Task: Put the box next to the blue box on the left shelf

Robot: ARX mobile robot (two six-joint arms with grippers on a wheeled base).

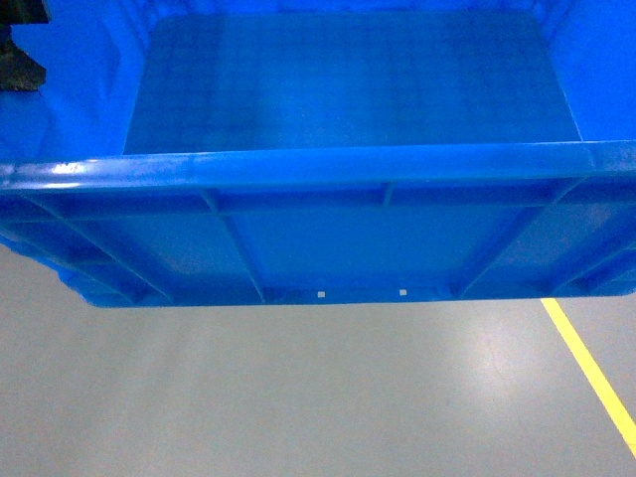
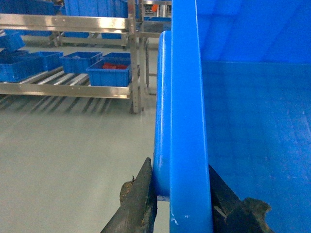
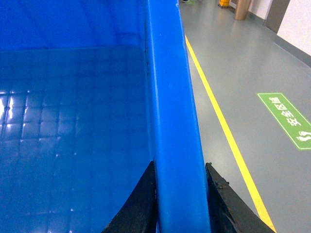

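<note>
The box (image 1: pixel 338 89), a large open bright blue crate, hangs above the grey floor and fills the upper head view, its ribbed near wall facing me. My left gripper (image 2: pixel 180 166) is shut on its left rim (image 2: pixel 187 97), one finger outside and one inside. On the opposite rim (image 3: pixel 170 97) my right gripper (image 3: pixel 180 164) is shut the same way. The left shelf (image 2: pixel 68 90), with roller tracks and a silver front rail, stands far off to the left in the left wrist view. Several small blue boxes rest on it; the nearest (image 2: pixel 109 74) holds something red.
A yellow floor line (image 1: pixel 591 368) runs along the right, also in the right wrist view as the line (image 3: pixel 218 111), beside a green floor sign (image 3: pixel 286 119). The shelf's steel post (image 2: pixel 135 58) and upper rail (image 2: pixel 63 22) stand left of the crate. Grey floor lies below.
</note>
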